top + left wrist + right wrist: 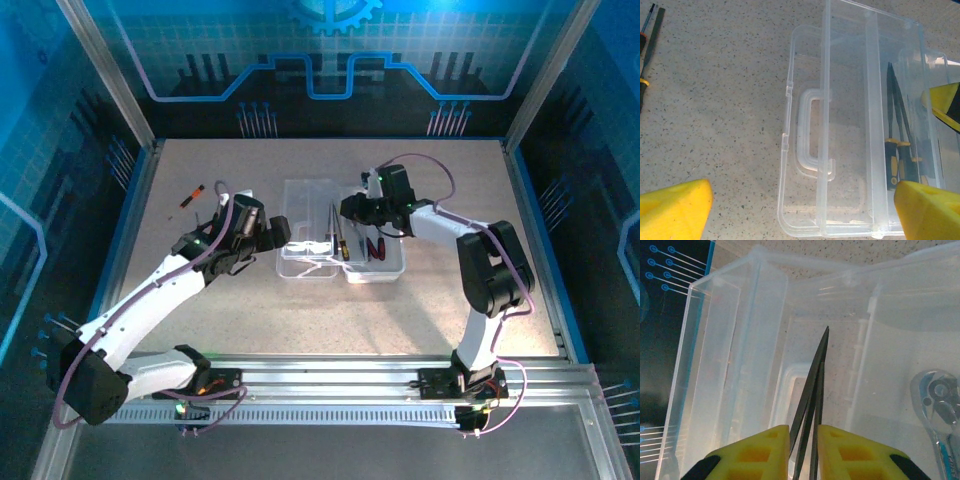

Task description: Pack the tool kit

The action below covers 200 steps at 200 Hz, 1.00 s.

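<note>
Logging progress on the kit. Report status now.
Left tool open, beside the case. Right tool clear of black pointed blades, over it. Pliers inside; screwdriver out on the table. Nothing blocking.

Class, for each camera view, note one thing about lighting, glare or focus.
Top external: blue glow on the walls, table evenly lit, white glare on the clear case. Left wrist: case sharp, left fingers at the corners soft. Right wrist: pale reflections streak the case walls behind the right fingers.
</note>
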Motion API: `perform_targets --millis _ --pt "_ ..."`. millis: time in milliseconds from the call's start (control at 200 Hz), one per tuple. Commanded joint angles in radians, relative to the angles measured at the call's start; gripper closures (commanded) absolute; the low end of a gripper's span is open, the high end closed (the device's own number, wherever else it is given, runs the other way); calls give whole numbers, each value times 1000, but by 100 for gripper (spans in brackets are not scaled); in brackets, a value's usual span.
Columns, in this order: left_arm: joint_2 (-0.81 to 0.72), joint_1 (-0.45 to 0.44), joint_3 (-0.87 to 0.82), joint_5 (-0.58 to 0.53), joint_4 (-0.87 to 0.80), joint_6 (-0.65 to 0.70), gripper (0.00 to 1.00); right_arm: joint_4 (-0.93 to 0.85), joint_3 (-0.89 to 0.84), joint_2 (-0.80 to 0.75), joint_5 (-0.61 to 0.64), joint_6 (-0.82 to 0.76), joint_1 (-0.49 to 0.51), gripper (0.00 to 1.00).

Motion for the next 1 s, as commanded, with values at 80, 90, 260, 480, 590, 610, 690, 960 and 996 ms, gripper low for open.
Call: perform_targets --millis 80,90,260,480,590,610,690,960,996 --pt "5 27 -10 -5 -26 -3 6 4 -27 -69 -9 19 -21 77" --pt "6 30 -11 -5 -27 -2 6 6 -30 -75 -9 20 -22 77" --pt "53 102 -34 -3 -32 -22 14 36 -118 -233 15 18 -17 77" --pt "127 321 -89 -20 120 -6 29 -17 -328 -490 148 -65 -25 72" --pt "258 412 -41 47 109 11 34 -13 -439 -601 194 -106 -38 69" --pt "284 419 -30 49 107 24 35 -9 -455 -616 200 -115 -38 69" --pt "397 442 26 43 80 61 35 18 -519 -661 230 -131 -46 68" --pt "640 473 172 -3 -9 136 36 91 -567 -623 178 -97 -65 67" --pt "648 474 181 -8 -16 137 36 95 -568 -617 176 -96 -66 67"
